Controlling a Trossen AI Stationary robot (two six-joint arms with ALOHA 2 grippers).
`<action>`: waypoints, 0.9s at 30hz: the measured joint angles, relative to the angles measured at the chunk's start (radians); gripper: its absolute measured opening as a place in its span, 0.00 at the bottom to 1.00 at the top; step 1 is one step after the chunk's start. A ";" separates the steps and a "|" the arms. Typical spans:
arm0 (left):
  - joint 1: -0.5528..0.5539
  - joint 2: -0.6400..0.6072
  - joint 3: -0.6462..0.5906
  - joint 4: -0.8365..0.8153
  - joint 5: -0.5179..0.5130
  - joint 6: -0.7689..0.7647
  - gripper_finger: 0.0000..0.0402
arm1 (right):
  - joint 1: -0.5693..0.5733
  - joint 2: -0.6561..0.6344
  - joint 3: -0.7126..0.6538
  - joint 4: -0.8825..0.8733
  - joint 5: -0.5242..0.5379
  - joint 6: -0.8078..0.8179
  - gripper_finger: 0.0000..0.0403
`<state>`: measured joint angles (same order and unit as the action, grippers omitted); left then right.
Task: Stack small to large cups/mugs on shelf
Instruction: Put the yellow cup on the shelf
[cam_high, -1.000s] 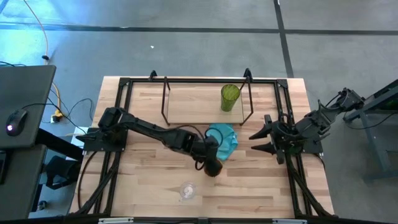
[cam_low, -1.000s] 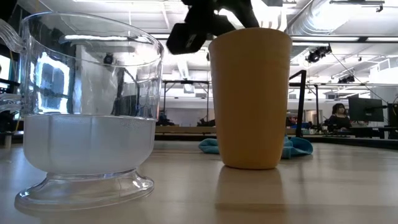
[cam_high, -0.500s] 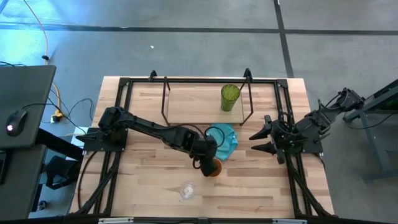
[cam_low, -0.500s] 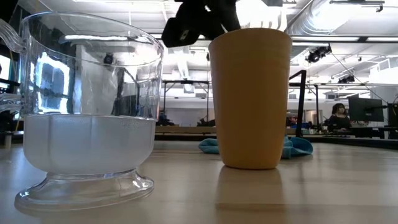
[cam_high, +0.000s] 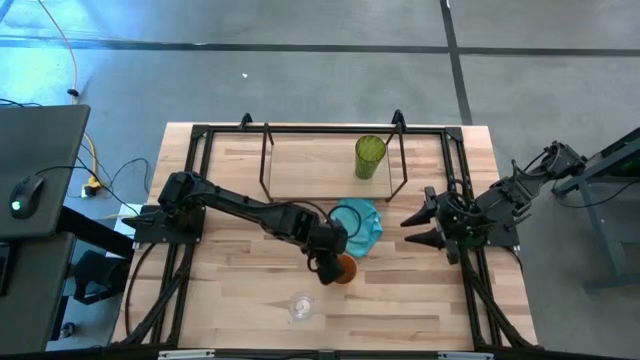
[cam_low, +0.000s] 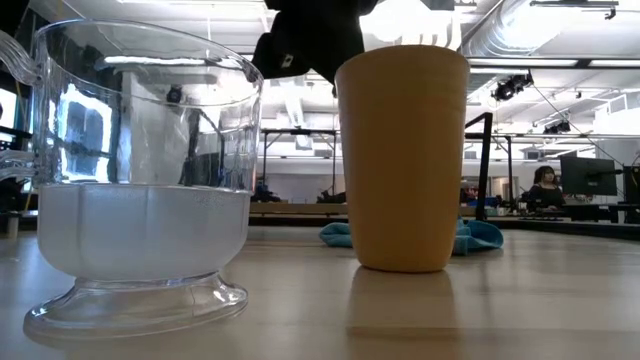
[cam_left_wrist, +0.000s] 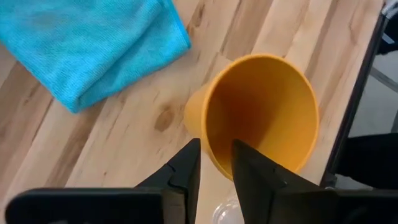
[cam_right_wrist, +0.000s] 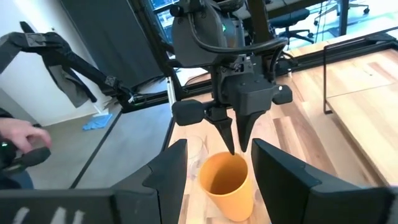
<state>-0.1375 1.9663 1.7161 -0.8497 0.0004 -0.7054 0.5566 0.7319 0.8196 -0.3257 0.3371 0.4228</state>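
The orange cup (cam_high: 345, 268) stands upright on its base on the table, right of centre and toward the near edge. It also shows in the low view (cam_low: 403, 160). My left gripper (cam_high: 333, 263) is at its rim, one finger on each side of the wall (cam_left_wrist: 216, 155). The small clear glass cup (cam_high: 301, 306) stands near the front edge. The green tumbler (cam_high: 369, 157) stands on the shelf (cam_high: 300, 178) at the back. My right gripper (cam_high: 416, 227) is open and empty at the table's right side. My left gripper straddles the orange cup's rim (cam_left_wrist: 211, 163) on the side toward the table's left. One finger (cam_left_wrist: 249, 165) is inside the cup and one (cam_left_wrist: 186, 168) is outside, with the wall between them. The fingers point down from above (cam_right_wrist: 235, 146). The cup stands upright on the table.
A turquoise cloth (cam_high: 362, 222) lies just beyond the orange cup, in front of the shelf. Black frame rails (cam_high: 190, 190) run along the table's sides. A person's hand (cam_right_wrist: 18, 146) shows beyond the table's near edge, and another person (cam_low: 545, 185) is far off in the room.
My left gripper has shifted a little toward the table's left edge. In the high view it covered the orange cup and now leaves most of the cup's mouth in sight. The cup has stayed where it was.
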 joint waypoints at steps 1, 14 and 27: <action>0.000 0.000 0.000 0.000 0.001 0.001 0.21 | 0.000 0.000 0.000 0.000 -0.005 0.006 0.43; 0.001 -0.001 0.027 -0.090 -0.045 -0.033 0.73 | 0.000 0.000 0.000 0.001 -0.015 0.007 0.43; 0.001 -0.001 0.027 -0.052 -0.038 -0.039 0.66 | 0.000 0.000 0.000 0.001 -0.020 0.024 0.43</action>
<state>-0.1368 1.9656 1.7432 -0.9017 -0.0372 -0.7449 0.5568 0.7319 0.8196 -0.3244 0.3176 0.4465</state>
